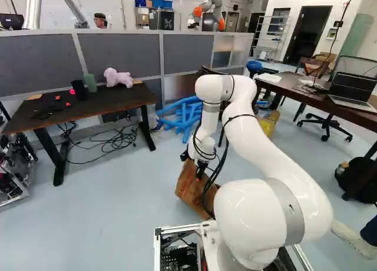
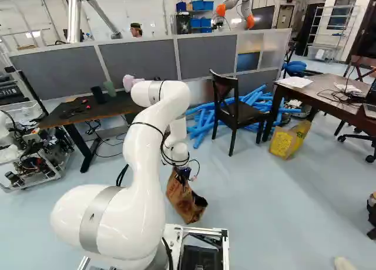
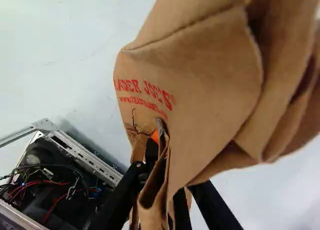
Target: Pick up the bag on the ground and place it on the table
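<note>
My gripper [image 1: 200, 172] is low in front of the arm's base, at the top of a brown paper bag [image 1: 189, 189]. In the right base view the same bag [image 2: 184, 201] hangs tilted below the gripper [image 2: 184, 174]; whether its bottom touches the floor I cannot tell. Crumpled bag paper [image 3: 195, 85] spreads ahead of the gripper [image 3: 159, 157] in the wrist view, with a fold pinched between the fingers, which are partly hidden by it. A dark wooden table [image 1: 121, 98] stands at the left of the left base view.
On that table are a pink plush toy [image 1: 118, 78], a green cup [image 1: 90, 82] and small items. Blue tubes [image 2: 202, 112] and a chair [image 2: 235, 108] stand ahead, a second table [image 2: 320, 93] and yellow bag [image 2: 289, 139] to the right. Another robot [image 2: 238, 6] is behind the partition.
</note>
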You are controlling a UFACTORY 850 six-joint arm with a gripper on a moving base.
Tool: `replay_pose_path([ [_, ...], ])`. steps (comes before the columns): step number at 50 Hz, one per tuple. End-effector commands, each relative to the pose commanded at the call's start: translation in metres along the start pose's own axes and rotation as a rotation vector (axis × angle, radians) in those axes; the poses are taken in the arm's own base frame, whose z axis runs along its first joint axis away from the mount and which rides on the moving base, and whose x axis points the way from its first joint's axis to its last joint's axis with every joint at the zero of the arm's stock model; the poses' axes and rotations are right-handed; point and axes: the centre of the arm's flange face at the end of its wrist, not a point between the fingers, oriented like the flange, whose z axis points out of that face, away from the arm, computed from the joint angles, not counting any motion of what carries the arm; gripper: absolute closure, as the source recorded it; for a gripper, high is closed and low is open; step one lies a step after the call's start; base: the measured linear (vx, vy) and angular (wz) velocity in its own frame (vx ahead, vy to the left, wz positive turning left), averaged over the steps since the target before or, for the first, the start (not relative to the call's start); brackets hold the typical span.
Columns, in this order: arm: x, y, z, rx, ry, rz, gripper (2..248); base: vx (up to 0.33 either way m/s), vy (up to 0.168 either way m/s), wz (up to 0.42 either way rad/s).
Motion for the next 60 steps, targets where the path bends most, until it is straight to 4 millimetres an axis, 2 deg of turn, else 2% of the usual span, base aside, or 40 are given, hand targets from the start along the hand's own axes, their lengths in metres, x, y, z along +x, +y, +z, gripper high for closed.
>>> replay_pose_path([
  [23, 0.0, -0.003, -0.035, -0.007, -0.013, 0.046, 227, 0.0, 0.0, 0.0],
  [60, 0.002, -0.038, -0.091, -0.004, -0.039, 0.077, 227, 0.0, 0.0, 0.0],
])
